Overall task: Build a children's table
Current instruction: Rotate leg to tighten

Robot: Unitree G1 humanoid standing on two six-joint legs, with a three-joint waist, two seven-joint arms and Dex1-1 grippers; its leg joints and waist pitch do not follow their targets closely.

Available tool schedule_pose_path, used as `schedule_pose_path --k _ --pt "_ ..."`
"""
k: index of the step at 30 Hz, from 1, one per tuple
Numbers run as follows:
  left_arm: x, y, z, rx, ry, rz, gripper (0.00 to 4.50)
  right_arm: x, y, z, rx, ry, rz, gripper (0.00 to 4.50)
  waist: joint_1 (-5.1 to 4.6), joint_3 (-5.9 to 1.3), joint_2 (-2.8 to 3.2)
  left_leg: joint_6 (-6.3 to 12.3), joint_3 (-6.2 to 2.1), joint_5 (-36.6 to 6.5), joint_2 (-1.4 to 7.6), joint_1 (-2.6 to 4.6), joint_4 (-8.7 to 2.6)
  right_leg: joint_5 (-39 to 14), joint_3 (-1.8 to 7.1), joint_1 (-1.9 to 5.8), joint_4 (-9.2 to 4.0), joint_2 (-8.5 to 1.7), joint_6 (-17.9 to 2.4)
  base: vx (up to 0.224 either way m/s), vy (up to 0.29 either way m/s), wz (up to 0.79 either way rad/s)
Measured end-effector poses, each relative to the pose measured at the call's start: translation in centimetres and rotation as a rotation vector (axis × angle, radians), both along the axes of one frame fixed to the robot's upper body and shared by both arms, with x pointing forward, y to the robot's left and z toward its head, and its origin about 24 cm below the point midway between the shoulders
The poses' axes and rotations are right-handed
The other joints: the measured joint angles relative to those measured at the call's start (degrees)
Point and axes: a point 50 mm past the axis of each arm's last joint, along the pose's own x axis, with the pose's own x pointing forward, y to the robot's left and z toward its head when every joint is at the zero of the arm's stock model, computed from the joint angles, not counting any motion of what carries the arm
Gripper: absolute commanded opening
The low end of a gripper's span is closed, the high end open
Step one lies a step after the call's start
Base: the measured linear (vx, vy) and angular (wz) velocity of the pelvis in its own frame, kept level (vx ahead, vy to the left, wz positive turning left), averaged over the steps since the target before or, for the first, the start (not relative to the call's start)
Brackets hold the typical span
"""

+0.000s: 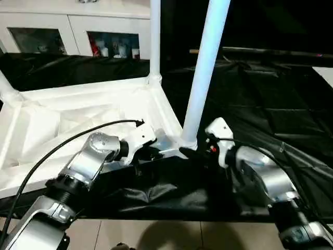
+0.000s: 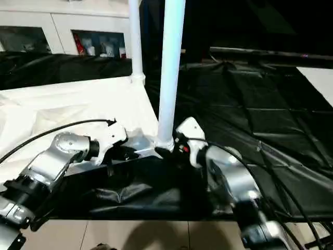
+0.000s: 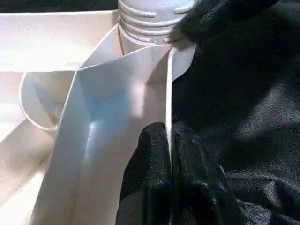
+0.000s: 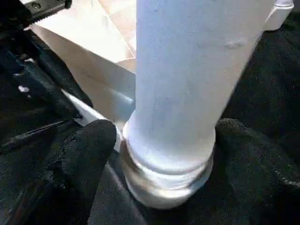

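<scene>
The table top lies upside down on a dark sheet at the left — the sheet runs on to the right and behind it. One leg stands upright in the near right corner, a second in the far right corner behind it. A cabinet stands behind the table top. The left gripper pinches the near rim just left of the near leg; the right gripper sits at that leg's base — one finger on each side.
</scene>
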Motion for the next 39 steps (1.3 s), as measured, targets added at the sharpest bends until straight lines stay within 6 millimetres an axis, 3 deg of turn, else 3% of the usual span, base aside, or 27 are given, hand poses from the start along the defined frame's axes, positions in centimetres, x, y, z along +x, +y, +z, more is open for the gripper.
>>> schedule_pose_path --k 5,17,25,33,37,38,39 --pt "0.0 0.1 0.0 0.0 0.006 0.004 0.0 0.4 0.2 -0.2 0.005 -0.002 0.002 3.88 -0.09 0.0 0.0 0.0 0.0 0.0 0.0 -0.01 0.01 0.01 0.0 -0.01 0.0 0.0 -0.01 0.0 0.0 0.0" --pt "0.0 0.3 0.1 -0.002 0.021 0.002 0.0 0.9 0.5 -0.7 0.014 0.001 0.018 2.85 -0.38 0.0 0.0 0.01 0.0 -0.01 0.01 -0.01 0.0 0.0 0.0 -0.02 0.0 0.01 -0.01 0.0 0.0 0.0" --pt "0.2 0.6 0.1 -0.009 0.023 0.047 0.0 1.1 1.2 -1.1 0.058 -0.01 -0.035 2.75 -0.95 0.01 -0.01 0.0 0.0 0.0 0.01 0.0 0.01 0.02 0.0 -0.03 0.02 0.01 -0.03 0.0 0.0 0.0" --pt "2.3 -5.1 -0.6 -0.098 -0.004 0.252 0.0 2.7 2.0 -2.1 0.114 -0.037 -0.509 2.75 0.0 -0.12 0.35 0.15 0.04 -0.09 -0.25 0.01 -0.03 0.02 0.1 0.22 -0.37 -0.17 -0.03 0.0 0.0 0.0" --pt "2.5 -6.1 -0.9 -0.113 -0.018 0.271 0.0 3.1 2.0 -2.2 0.103 -0.037 -0.569 2.75 -0.05 -0.4 0.8 0.23 0.01 -0.13 -0.34 0.09 -0.27 0.15 0.08 0.51 -0.92 -0.2 0.02 0.0 0.0 0.0" --pt "2.5 -6.1 -0.9 -0.111 -0.022 0.269 0.0 3.2 2.0 -2.2 0.101 -0.036 -0.568 3.3 -0.05 -0.44 0.88 0.23 0.01 -0.13 -0.35 0.09 -0.29 0.15 0.08 0.51 -0.92 -0.21 0.02 0.0 0.0 0.0" --pt "2.5 -6.1 -0.9 -0.109 -0.029 0.267 0.0 3.2 2.0 -2.1 0.101 -0.036 -0.567 3.3 -0.05 -0.47 0.92 0.23 -0.01 -0.13 -0.35 0.09 -0.3 0.15 0.07 0.51 -0.93 -0.21 0.03 0.0 0.0 0.0"
